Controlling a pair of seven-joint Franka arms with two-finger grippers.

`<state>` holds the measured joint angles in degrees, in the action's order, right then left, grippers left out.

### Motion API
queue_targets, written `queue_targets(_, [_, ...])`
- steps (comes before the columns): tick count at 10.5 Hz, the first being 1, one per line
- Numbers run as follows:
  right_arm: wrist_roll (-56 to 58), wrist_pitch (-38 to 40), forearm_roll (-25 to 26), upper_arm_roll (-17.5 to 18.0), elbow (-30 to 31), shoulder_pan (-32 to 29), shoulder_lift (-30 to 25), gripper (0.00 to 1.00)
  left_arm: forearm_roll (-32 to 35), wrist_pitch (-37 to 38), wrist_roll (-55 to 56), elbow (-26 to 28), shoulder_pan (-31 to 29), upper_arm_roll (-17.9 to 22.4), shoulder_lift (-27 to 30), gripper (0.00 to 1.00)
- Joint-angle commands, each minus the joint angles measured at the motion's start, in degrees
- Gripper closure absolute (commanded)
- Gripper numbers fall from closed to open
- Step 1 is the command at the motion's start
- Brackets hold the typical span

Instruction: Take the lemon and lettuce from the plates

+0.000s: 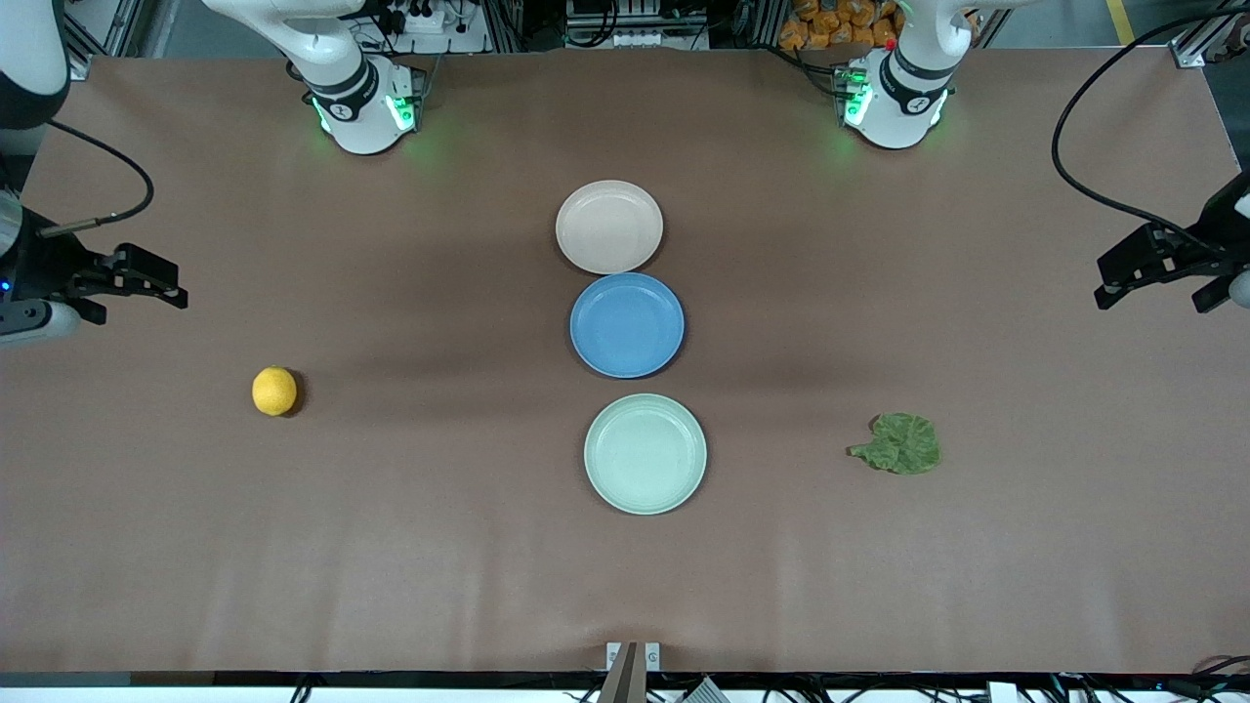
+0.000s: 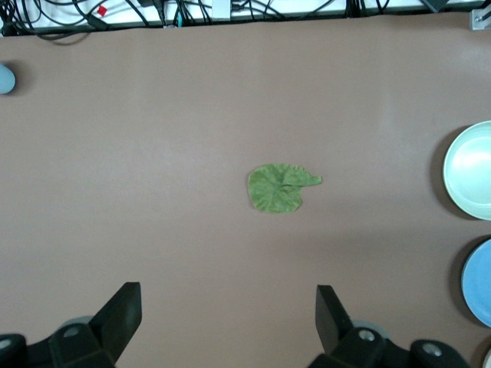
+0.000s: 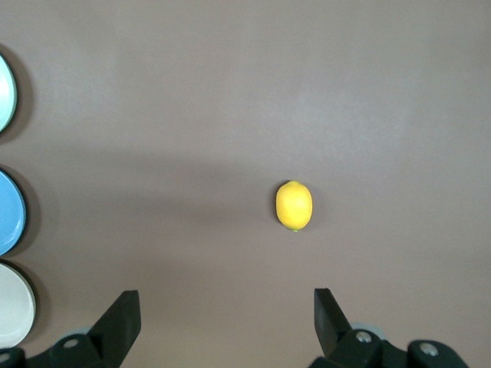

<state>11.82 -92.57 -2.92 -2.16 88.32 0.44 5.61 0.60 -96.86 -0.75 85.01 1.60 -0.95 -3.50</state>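
The yellow lemon point(image 1: 274, 391) point(image 3: 294, 205) lies on the bare brown table toward the right arm's end, not on a plate. The green lettuce point(image 1: 898, 444) point(image 2: 279, 187) lies flat on the table toward the left arm's end. The beige plate point(image 1: 608, 227) and the mint plate point(image 1: 645, 453) sit in the middle with nothing on them. My right gripper point(image 1: 179, 281) point(image 3: 226, 299) hangs open above the table's edge, apart from the lemon. My left gripper point(image 1: 1102, 283) point(image 2: 226, 295) hangs open over the other end, apart from the lettuce.
A blue plate point(image 1: 627, 325) sits between the beige and mint plates, all three in a row down the middle. Both arm bases stand along the table edge farthest from the front camera. Cables point(image 2: 153, 11) run along the table edge in the left wrist view.
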Motion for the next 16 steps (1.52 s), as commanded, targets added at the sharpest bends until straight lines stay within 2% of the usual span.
queue_targets(1, [-2.93, 2.29, 1.42, -2.23, 0.01, 2.46, -4.11, 0.0, 2.21, 3.6, 0.93, 1.21, 0.25, -0.37, 1.48, 0.0])
queue_targets(5, [-3.03, 2.39, 1.51, -2.14, 1.85, 2.2, -6.93, 0.0, 2.04, 6.77, 0.58, 1.21, 0.34, -0.63, 1.92, 0.0])
queue_targets(9, [-3.03, 2.39, 1.6, -2.32, 2.12, 1.93, -6.58, 0.0, 1.96, 9.84, 0.05, 1.12, 0.42, -1.16, 2.09, 0.0])
queue_targets(16, [-6.1, 3.27, 1.86, -1.97, 2.03, 2.02, -6.58, 0.0, 0.9, 10.55, -1.36, 1.21, -0.19, -1.87, 2.89, 0.0])
